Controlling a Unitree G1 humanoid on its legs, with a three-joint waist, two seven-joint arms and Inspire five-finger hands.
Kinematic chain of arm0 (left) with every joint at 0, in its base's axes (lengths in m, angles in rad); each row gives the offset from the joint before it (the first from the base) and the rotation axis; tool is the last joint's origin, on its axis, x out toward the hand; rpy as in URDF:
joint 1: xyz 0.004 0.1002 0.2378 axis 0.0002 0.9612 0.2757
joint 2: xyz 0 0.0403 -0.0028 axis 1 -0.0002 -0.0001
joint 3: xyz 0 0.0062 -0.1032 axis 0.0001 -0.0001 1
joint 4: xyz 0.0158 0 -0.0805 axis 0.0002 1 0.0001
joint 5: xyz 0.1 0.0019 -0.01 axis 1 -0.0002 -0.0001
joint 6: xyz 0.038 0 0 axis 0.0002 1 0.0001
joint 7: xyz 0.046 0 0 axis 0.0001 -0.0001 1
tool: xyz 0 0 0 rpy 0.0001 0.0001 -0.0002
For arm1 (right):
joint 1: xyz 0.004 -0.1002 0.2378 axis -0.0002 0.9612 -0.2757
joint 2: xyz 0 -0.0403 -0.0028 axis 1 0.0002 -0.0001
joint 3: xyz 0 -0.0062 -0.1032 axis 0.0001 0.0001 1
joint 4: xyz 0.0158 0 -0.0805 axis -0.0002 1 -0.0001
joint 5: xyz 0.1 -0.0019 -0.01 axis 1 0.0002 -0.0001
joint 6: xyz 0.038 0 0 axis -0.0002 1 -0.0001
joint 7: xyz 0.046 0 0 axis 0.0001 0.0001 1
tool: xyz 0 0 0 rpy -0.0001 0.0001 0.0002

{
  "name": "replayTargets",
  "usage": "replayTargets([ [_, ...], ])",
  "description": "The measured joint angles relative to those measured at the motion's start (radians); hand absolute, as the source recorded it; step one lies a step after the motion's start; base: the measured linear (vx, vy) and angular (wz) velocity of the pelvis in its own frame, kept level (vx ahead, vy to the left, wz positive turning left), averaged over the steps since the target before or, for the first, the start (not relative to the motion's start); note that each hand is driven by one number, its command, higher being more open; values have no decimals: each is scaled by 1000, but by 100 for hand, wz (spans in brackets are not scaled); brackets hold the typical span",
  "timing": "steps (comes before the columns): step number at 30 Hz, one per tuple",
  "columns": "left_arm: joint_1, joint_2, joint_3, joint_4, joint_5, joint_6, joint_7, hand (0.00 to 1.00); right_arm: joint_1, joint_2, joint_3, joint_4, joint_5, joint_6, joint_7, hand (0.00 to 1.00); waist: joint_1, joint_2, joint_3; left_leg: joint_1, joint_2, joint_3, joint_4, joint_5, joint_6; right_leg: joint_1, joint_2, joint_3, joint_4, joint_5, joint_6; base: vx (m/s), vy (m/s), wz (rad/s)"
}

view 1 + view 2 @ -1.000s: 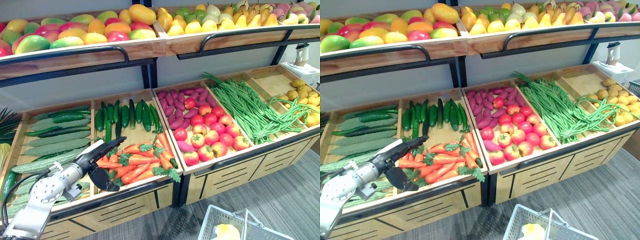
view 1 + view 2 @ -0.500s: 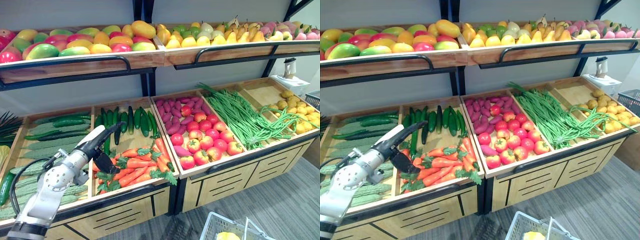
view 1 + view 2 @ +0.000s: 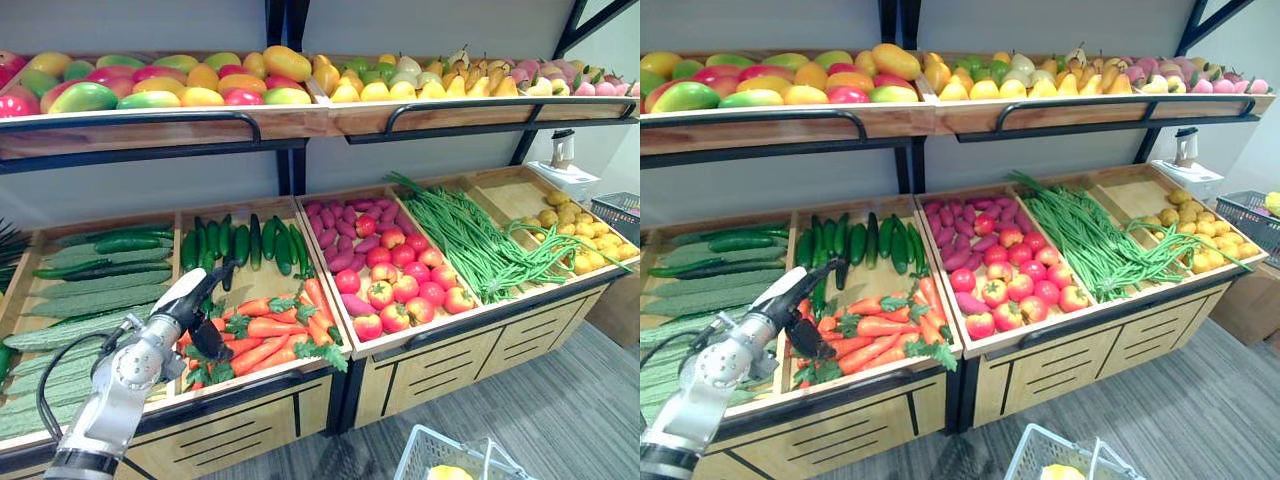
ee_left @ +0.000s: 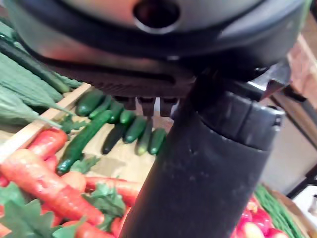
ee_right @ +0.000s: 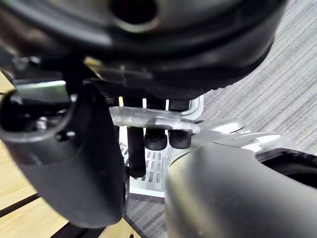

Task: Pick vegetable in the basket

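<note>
Left eye view: the left hand [image 3: 190,312] is being held over the near-left edge of the carrots [image 3: 268,327], in the second lower compartment [image 3: 262,268] from the left. Its fingers are being kept straight and spread away from the thumb, pointing up and to the right across the pile. Nothing is being gripped. Whether the thumb is touching a carrot cannot be told.

The carrots are being taken as the vegetable to pick, judging from where the hand is. They are lying just beside and under the hand, on its right. Their long axes are running mostly left to right across the compartment, some slanted, so roughly in line with the fingers, not across them. A turn of the wrist is probably needed so that the thumb and fingers close across one carrot. The dark cucumbers [image 3: 255,240] are lying farther back in the same compartment, past the fingertips.

In the right wrist view the right hand [image 5: 69,163] is being shown with its fingers hooked round the plastic handle [image 5: 148,118] of the light grey plastic basket [image 3: 412,452]. The basket is being held low on the right, well apart from the carrots, with a yellow item [image 3: 447,472] inside. The left hand is the nearer one, and the only free one.
</note>
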Motion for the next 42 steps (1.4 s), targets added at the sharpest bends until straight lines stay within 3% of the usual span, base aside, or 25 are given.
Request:
replayTargets([
  [8, -52, 0, -5, 129, 47, 41, 104, 100, -2, 14, 45, -64, 39, -2, 0, 0, -3, -18, 47, -44, 13, 48, 33, -12, -18, -56, 12, 37, 1, 14, -2, -4, -29, -15],
  [12, -191, 2, -53, 205, 64, 48, 155, 100, -35, 13, 74, -90, 78, -10, 1, 0, 1, -40, 113, -108, 34, 53, 96, -26, -32, -104, 22, 53, 13, 29, -14, -31, -55, -9],
  [17, -362, 3, -114, 292, 64, 58, 196, 100, -94, -10, 104, -148, 116, -24, 1, 0, -6, -26, 228, -189, 64, 79, 184, -51, -35, -167, 38, 89, 17, 58, -26, -99, -72, -20],
  [26, -518, 16, -131, 403, 64, 46, 200, 100, -114, -37, 109, -208, 138, -33, 1, 0, -16, 1, 298, -283, 102, 106, 263, -81, -30, -236, 60, 116, 13, 88, -37, -65, -62, -10],
  [27, -524, 19, -131, 415, 64, 48, 194, 0, -120, -44, 112, -207, 145, -33, 1, 0, -16, 6, 302, -290, 102, 107, 264, -80, -30, -241, 60, 118, 10, 92, -35, -28, -46, -2],
  [33, -545, 15, -107, 485, 64, 51, 170, 0, -135, -60, 124, -205, 156, -35, 1, 0, -16, 16, 303, -291, 102, 129, 256, -72, -31, -251, 59, 126, 5, 97, -32, 2, -19, -4],
  [42, -561, 10, -59, 625, 32, 36, 258, 0, -161, -76, 152, -170, 156, -34, 4, 0, -49, 21, 300, -225, 62, 155, 158, -26, -31, -230, 41, 133, 1, 97, -24, 6, -11, -2],
])
